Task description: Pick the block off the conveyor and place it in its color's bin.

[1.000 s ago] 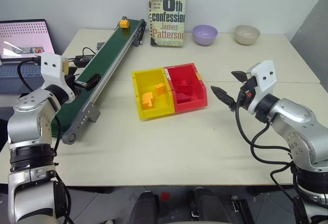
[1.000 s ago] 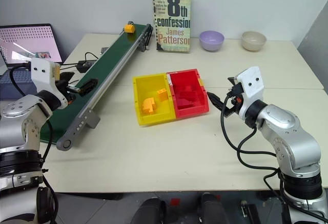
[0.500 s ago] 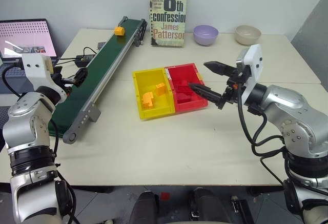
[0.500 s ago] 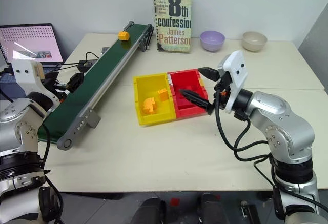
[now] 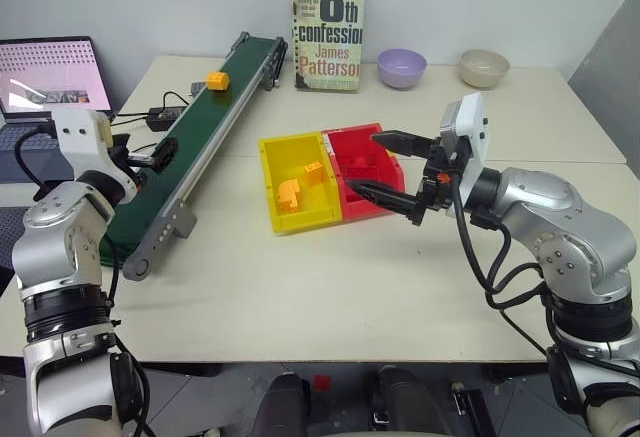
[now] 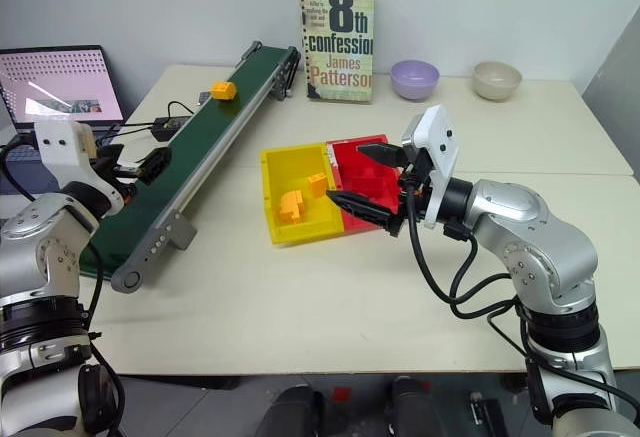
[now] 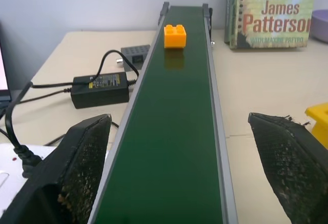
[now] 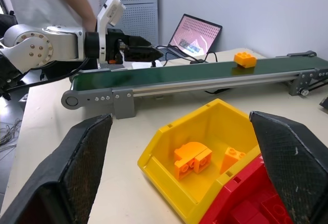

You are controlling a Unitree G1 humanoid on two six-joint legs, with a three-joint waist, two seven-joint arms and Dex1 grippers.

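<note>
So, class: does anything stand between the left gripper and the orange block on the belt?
Nothing visible does. The open left gripper looks straight along the bare conveyor to the block.

A paperback book is standing upright against the wall at the far edge of my tabletop, its cover facing me. Past it on my right, a lilac bowl and a beige bowl are sitting apart from each other. On my left, a laptop is lying open with its screen glowing pink. A black power adapter and a small grey box are resting between it and the belt, cables trailing from them. A red tray holding red bricks is sitting joined to the yellow one.
</note>
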